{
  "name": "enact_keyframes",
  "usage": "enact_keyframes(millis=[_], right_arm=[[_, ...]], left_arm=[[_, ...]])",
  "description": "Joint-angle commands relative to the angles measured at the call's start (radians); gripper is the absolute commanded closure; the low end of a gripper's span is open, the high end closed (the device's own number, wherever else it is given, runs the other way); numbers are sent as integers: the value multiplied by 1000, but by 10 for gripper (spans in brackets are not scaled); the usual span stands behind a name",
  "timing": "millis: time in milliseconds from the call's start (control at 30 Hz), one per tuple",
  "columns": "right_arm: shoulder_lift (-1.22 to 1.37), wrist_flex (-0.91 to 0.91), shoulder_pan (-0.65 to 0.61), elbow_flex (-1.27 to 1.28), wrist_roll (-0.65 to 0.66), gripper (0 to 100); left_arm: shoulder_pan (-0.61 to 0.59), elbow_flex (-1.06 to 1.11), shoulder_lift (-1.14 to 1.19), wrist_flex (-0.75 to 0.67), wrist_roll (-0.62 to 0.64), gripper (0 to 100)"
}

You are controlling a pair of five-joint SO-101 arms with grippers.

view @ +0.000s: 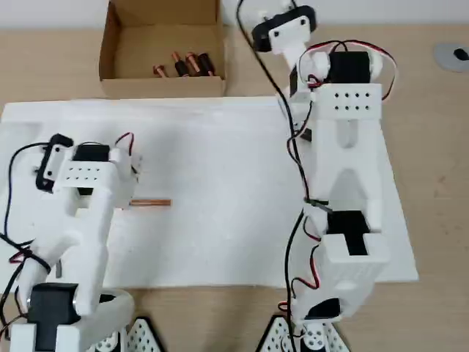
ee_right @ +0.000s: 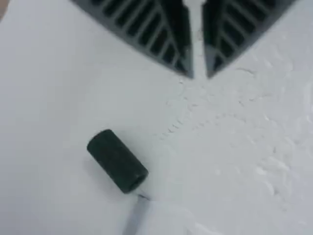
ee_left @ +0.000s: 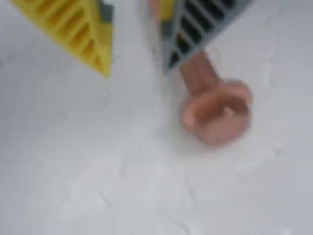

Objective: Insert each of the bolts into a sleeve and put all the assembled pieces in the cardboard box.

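A copper bolt [view: 151, 202] lies on the white foam mat [view: 220, 220], sticking out from under the left arm's head. In the left wrist view my left gripper [ee_left: 137, 67] is open just above the mat. Its yellow finger [ee_left: 83, 34] stands apart from the grey finger [ee_left: 195, 24], and the bolt [ee_left: 215, 112] runs beneath the grey finger, head toward the camera. My right gripper [ee_right: 199, 73] hangs shut over the mat, holding nothing. A black sleeve [ee_right: 117, 160] lies on the foam a short way from its tips.
The cardboard box [view: 110, 51] stands at the back, beyond the mat's far edge, with several assembled bolt-and-sleeve pieces [view: 187, 64] inside. The right arm [view: 344, 147] stretches along the mat's right side. Bare wooden table surrounds the mat.
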Motion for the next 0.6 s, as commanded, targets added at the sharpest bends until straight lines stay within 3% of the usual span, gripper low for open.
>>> enact_keyframes(millis=[0, 433, 567], right_arm=[[-5, -2, -13, -56, 31, 987], [-2, -2, -15, -56, 23, 987], [-1, -2, -15, -56, 21, 987]], left_arm=[[-38, -6, -5, -6, 5, 918], [-35, 23, -1, -8, -21, 909], [-32, 12, 84, -8, -15, 846]])
